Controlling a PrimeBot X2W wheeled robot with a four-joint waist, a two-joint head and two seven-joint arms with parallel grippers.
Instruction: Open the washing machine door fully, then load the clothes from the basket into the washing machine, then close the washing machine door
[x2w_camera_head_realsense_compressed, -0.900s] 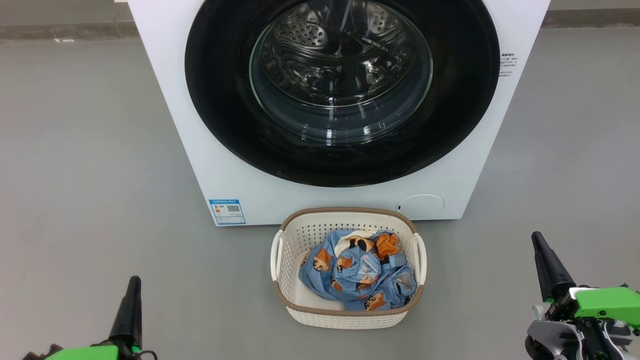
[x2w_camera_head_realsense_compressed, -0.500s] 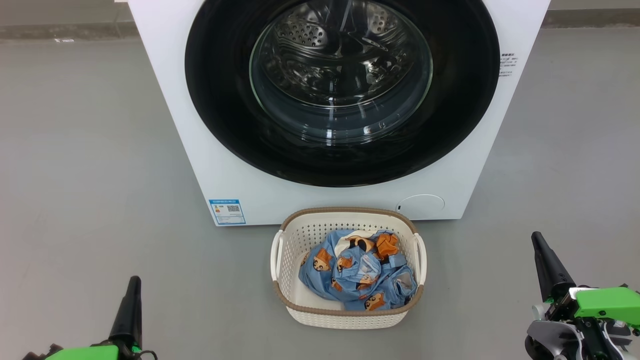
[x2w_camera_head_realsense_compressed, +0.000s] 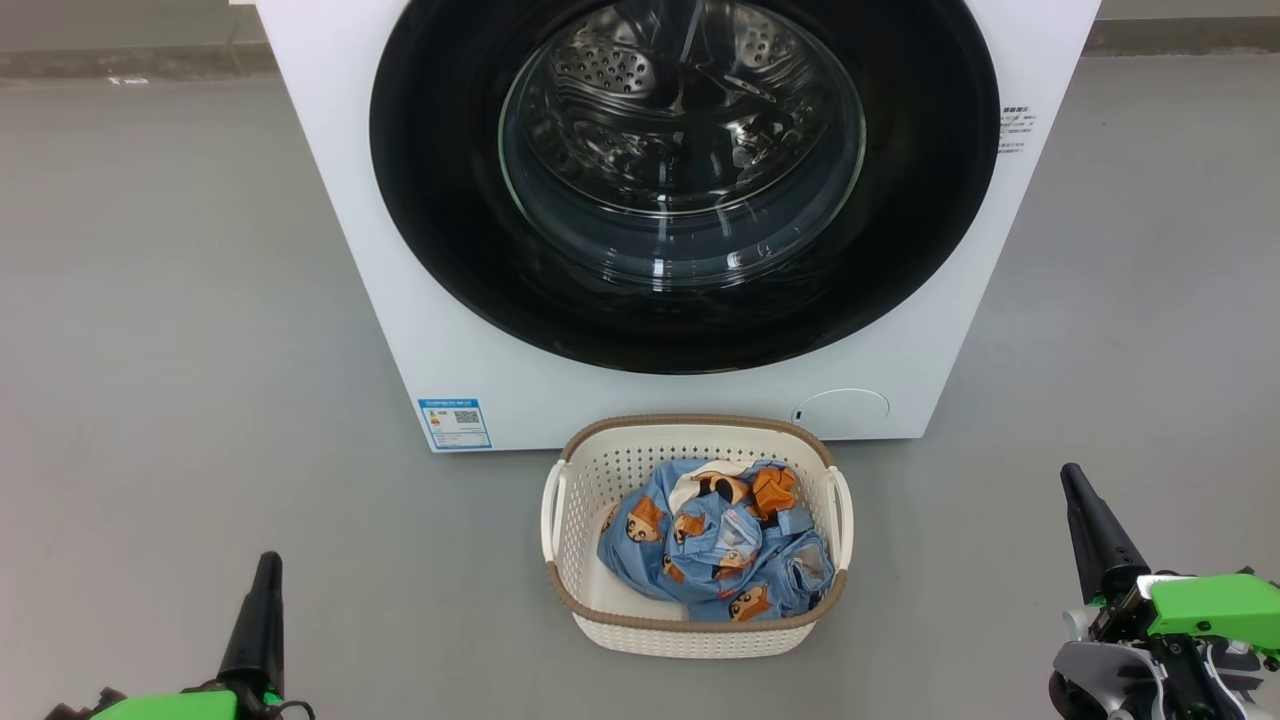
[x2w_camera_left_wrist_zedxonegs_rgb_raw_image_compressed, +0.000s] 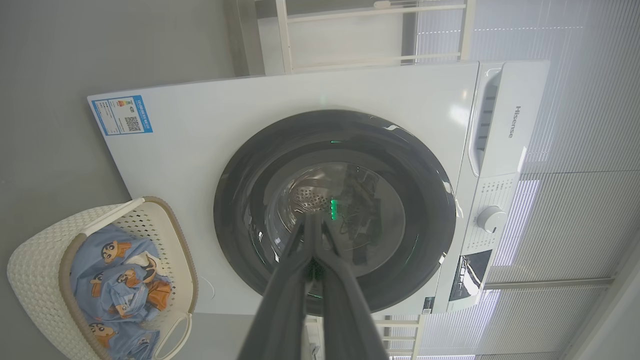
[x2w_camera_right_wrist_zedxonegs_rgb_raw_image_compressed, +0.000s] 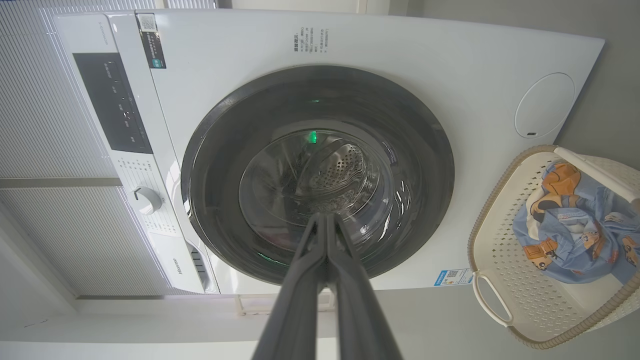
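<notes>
Glossy black-rimmed and closed, the round glass washing machine door of the boxy white washing machine awaited opening. Light-blue bear-print clothes lay in the cream perforated basket before it. The left gripper and right gripper hung empty, fingers together; every step lay ahead.

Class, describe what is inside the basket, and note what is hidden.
Inside the basket lies a crumpled heap of light-blue clothes printed with orange-brown cartoon faces. Bare basket floor shows beside it. Whatever lies beneath the heap is covered.
</notes>
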